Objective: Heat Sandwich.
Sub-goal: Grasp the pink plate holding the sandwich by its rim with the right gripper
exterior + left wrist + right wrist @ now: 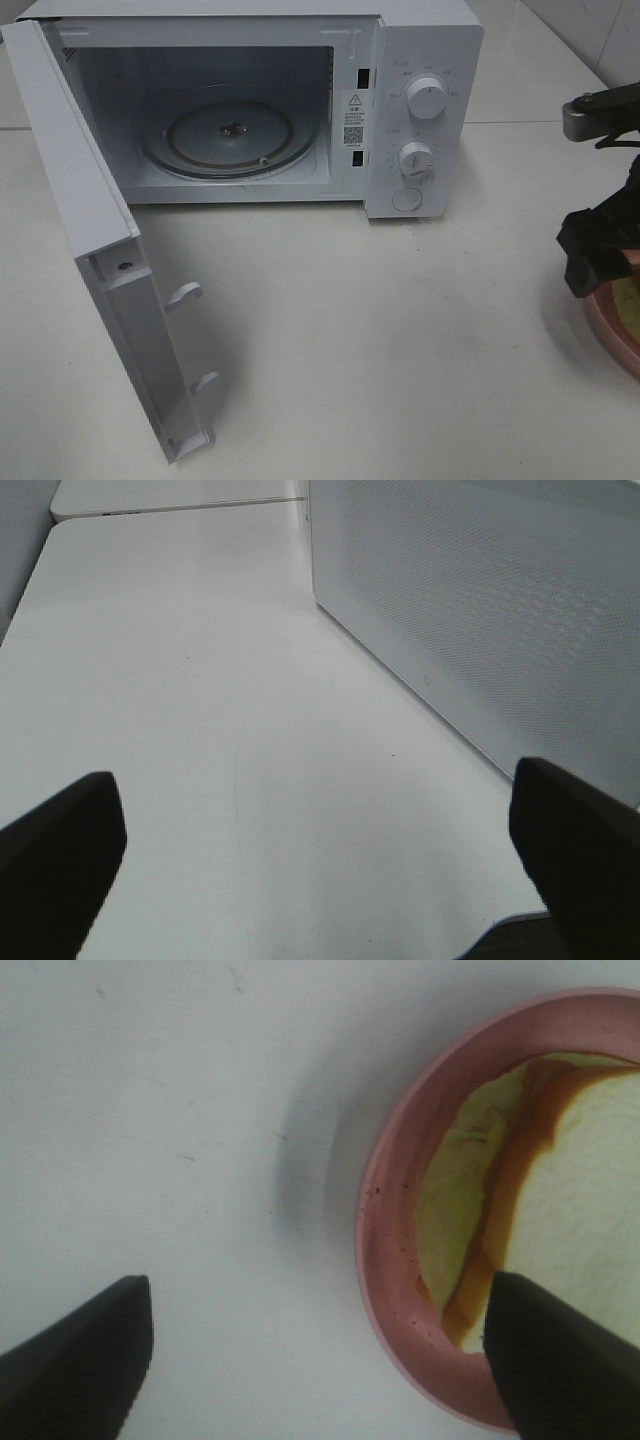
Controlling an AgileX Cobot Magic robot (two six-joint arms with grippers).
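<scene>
Microwave (300,100) in the high view stands at the back of the desk (380,350), door (100,260) swung wide, glass turntable (230,135) visible inside, and the right arm (600,240) hangs over a pink plate (622,325) at the right edge. Left wrist view: left hand (312,775) has its fingers spread apart over the desk, gripping nothing, with a dotted white panel (480,610) just beside it. Right wrist view: right hand (315,1290) has its fingers apart and grips nothing, one over the desk, the other over the plate, where the sandwich (590,1190) lies, white slice on a yellow-green layer.
</scene>
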